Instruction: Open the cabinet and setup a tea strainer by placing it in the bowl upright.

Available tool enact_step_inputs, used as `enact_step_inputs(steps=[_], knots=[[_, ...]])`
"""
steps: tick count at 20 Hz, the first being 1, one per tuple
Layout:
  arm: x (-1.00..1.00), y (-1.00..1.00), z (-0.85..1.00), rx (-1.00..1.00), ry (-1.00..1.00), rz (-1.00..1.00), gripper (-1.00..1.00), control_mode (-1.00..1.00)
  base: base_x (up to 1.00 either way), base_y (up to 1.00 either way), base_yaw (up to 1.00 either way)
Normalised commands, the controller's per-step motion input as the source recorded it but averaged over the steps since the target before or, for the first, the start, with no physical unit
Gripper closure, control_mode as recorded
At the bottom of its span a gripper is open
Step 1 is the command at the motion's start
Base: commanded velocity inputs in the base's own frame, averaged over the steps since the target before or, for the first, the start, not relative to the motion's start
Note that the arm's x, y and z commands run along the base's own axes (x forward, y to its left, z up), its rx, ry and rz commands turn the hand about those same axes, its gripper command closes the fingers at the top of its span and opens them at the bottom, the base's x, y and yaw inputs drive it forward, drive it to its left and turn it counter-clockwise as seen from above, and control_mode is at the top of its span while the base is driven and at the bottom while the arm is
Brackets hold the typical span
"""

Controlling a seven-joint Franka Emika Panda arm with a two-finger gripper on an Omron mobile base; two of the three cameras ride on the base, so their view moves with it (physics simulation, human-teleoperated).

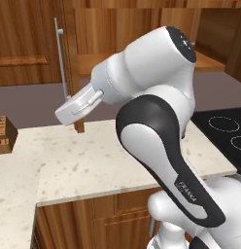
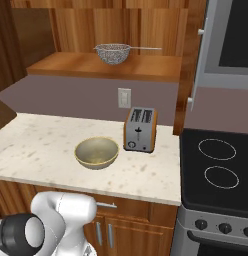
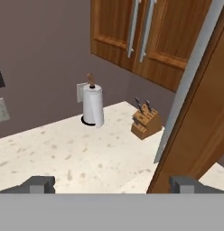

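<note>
The hand (image 3: 111,184) stood with its jaws spread wide and held nothing; its two dark fingertips (image 3: 39,184) rose at the bottom of the hand view, well apart from each other. The cabinet (image 2: 111,35) was open, and in the hand view its swung-out door (image 3: 199,108) stood edge-on just beyond the right fingertip, with the long silver bar handle (image 3: 188,85) running down its face. In the left base view the hand sat just beside that handle, above the back part of the worktop (image 1: 83,165). The tea strainer (image 2: 113,53) rested upright on the cabinet shelf (image 2: 146,67), its thin handle pointing toward the right. The bowl (image 2: 96,152) stood below it on the worktop, around the middle of its depth, upright and with nothing in it. A toaster (image 2: 140,129) stood just beside the bowl, toward the right end of the worktop, near the stove (image 2: 218,170). Toward the far corner in the hand view, a paper towel roll (image 3: 93,105) stood against the back wall, and a knife block (image 3: 144,122) stood near it.
</note>
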Motion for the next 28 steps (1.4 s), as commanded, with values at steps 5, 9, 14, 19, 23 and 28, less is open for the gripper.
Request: enact_step_inputs(steps=[5,9,14,19,23,28], knots=[[-0.27,-0.18,0.0,-0.01,0.0,-0.08,-1.0,-1.0,0.0,0.0,0.0],[-0.19,-0.26,0.0,-0.03,0.0,-0.1,-1.0,-1.0,0.0,0.0,0.0],[-0.12,-0.41,0.05,-0.1,0.0,-0.19,-1.0,-1.0,0.0,0.0,0.0],[0.0,-0.5,0.0,-0.13,0.0,-0.22,-1.0,-1.0,0.0,0.0,0.0],[0.0,-0.48,0.04,-0.12,0.0,-0.23,-1.0,-1.0,0.0,0.0,0.0],[0.0,-0.59,0.08,-0.08,0.0,-0.24,-1.0,-1.0,0.0,0.0,0.0]])
